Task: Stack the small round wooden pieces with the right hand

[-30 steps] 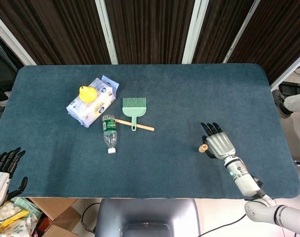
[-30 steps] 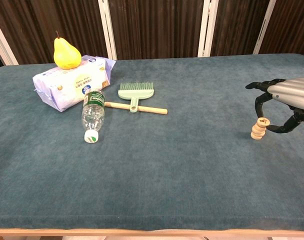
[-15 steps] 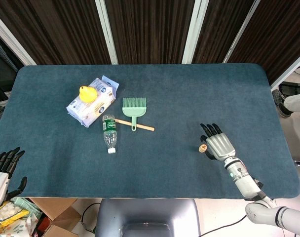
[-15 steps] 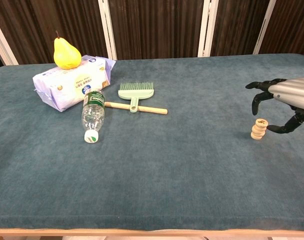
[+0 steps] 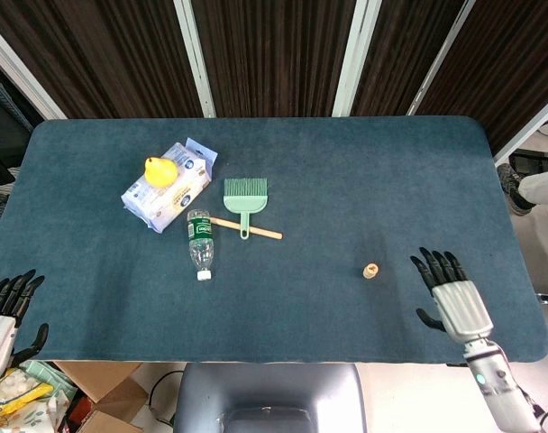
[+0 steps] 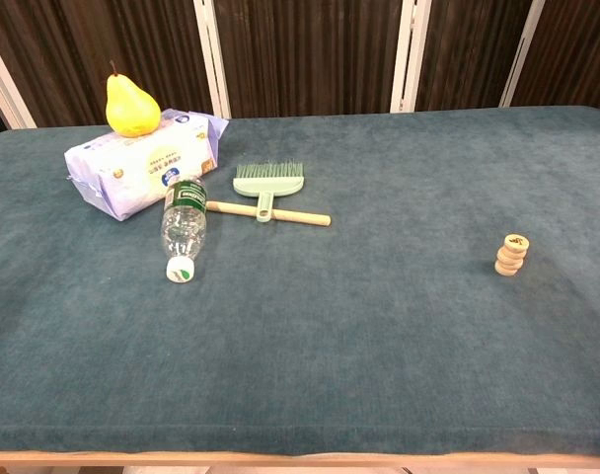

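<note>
Stack of wooden pieces [image 6: 510, 255] stands upright near table's [image 5: 346, 162] right front, nothing holding it. Right hand [image 5: 454, 299] nearer, at the front-right edge, fingers [image 5: 433, 265] apart, empty; stack lies to its left. Looks done.

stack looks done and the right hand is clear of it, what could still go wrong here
The stack looks uneven, with pieces offset and the top one tilted, so a table bump might topple it. The right hand is moving, open, above the table not far to its right; a careless sweep toward the middle could hit the stack. The bottle lies on its side and might roll, though it is far from the stack.
</note>
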{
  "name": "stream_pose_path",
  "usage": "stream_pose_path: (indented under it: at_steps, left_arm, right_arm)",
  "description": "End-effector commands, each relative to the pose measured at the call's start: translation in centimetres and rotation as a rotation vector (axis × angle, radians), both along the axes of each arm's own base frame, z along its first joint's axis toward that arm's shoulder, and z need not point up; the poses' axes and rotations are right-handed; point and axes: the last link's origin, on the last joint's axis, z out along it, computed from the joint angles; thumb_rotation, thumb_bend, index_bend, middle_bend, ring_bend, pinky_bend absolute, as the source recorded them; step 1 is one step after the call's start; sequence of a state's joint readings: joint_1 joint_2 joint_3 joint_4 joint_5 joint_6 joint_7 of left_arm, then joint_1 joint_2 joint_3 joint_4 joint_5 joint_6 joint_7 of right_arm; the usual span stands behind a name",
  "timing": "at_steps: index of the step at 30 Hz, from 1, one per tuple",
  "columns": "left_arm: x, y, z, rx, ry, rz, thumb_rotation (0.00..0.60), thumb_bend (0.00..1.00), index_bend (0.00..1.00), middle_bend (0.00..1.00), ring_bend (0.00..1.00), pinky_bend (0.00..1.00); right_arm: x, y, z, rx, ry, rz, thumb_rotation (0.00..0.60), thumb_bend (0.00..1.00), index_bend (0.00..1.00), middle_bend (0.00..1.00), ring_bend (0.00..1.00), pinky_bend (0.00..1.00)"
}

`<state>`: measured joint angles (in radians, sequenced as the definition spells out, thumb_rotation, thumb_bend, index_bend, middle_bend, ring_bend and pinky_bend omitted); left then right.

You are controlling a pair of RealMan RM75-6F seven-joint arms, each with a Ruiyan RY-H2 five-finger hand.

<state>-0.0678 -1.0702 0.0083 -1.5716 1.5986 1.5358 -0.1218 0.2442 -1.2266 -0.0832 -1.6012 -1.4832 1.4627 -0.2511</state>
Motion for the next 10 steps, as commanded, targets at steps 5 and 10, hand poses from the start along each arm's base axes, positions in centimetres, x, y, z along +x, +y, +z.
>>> stream_pose_path:
  at_steps: [5,10]
  left_arm:
    - [0.16,0.31,-0.46,0.008,0.014,-0.011,0.600,0.48,0.00,0.00,0.00,0.00]
    - [0.42,0.11,-0.78,-0.011,0.020,-0.019,0.600,0.48,0.00,0.00,0.00,0.00]
  right_arm:
    - [-1.22,3.29,2.05,-0.061,-0.051,-0.049,0.600,0.34,0.01,0.00,0.00,0.00]
    - [-1.33,3.09,2.18,-0.050,-0.053,-0.058,0.600,0.34,0.01,0.00,0.00,0.00]
